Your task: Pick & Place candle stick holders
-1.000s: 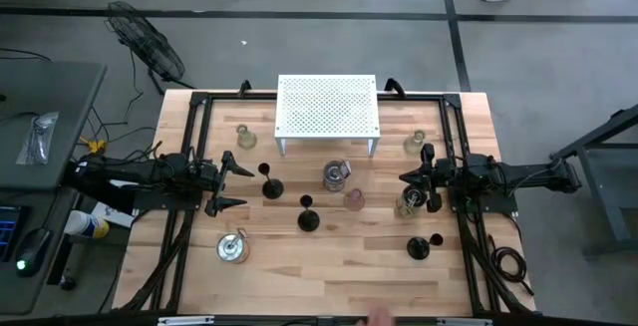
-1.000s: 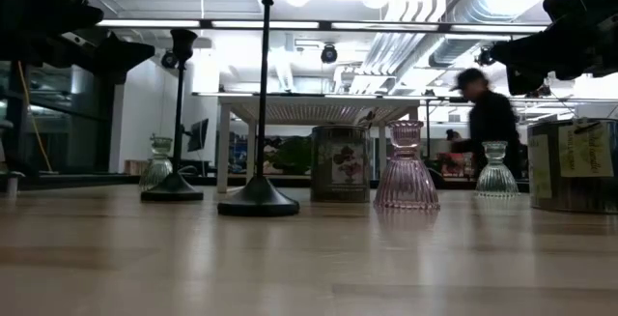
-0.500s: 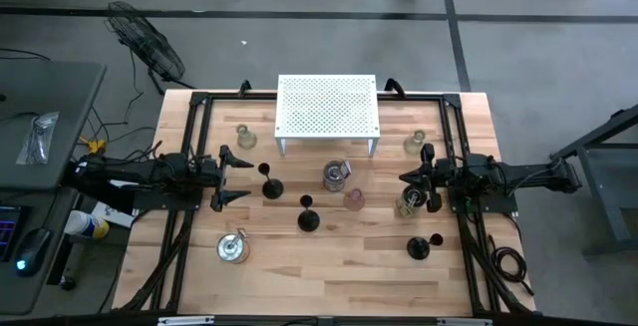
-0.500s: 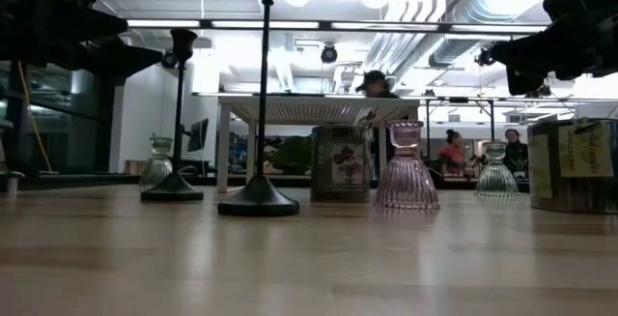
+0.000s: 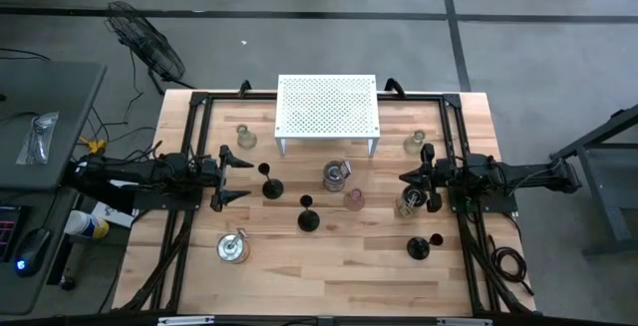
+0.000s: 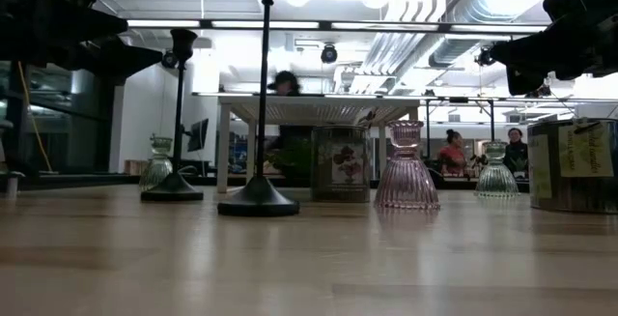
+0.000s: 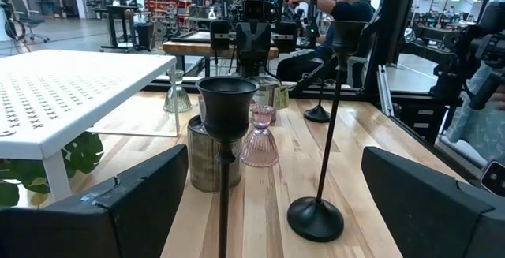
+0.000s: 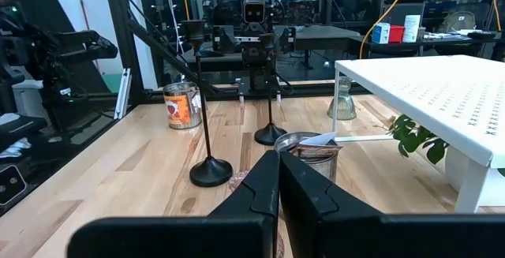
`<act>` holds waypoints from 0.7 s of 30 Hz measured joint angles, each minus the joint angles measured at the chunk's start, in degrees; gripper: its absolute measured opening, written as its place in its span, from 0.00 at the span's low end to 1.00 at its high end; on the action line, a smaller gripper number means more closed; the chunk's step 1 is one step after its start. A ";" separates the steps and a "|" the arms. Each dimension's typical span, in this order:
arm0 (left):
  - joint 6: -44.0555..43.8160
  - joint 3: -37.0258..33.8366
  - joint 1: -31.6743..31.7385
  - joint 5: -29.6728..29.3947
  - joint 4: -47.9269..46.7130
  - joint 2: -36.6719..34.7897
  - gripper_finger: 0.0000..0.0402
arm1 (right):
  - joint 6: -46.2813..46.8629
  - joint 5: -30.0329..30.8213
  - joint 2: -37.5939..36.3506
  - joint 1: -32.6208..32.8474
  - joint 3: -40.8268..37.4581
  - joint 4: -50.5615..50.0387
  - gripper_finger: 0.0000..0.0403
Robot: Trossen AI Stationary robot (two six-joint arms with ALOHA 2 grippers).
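Three black candle stick holders with round bases stand on the table (image 5: 329, 266): one (image 5: 269, 184) just right of my left gripper, one (image 5: 308, 218) nearer, one (image 5: 419, 247) near right. A pinkish holder (image 5: 354, 199), clear glass ones (image 5: 245, 137) (image 5: 415, 145) and a silvery tin stand around them. My left gripper (image 5: 237, 177) is open and empty. In the left wrist view (image 7: 272, 211) the nearest black holder's cup (image 7: 227, 106) shows between its fingers. My right gripper (image 5: 403, 177) is shut and empty above the table's right side, as its wrist view (image 8: 278, 181) shows.
A white perforated rack (image 5: 328, 107) stands at the far middle. A tin (image 5: 232, 248) stands near left and another (image 5: 409, 203) just below my right gripper. Black frame rails (image 5: 189, 147) run along both table sides. People move in the room behind (image 6: 285, 84).
My left gripper has shifted a little toward the table's far side, and then kept still. The holders have not moved. A person has walked across the room behind the table.
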 joint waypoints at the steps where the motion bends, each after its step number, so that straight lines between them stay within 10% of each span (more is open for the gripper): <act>1: 0.00 0.00 0.00 0.00 0.01 0.00 0.93 | -0.02 -0.01 0.00 0.00 0.00 0.00 0.01; 21: 0.00 0.00 0.00 -0.04 0.05 0.00 0.93 | -1.03 1.29 0.00 0.00 0.00 0.47 0.01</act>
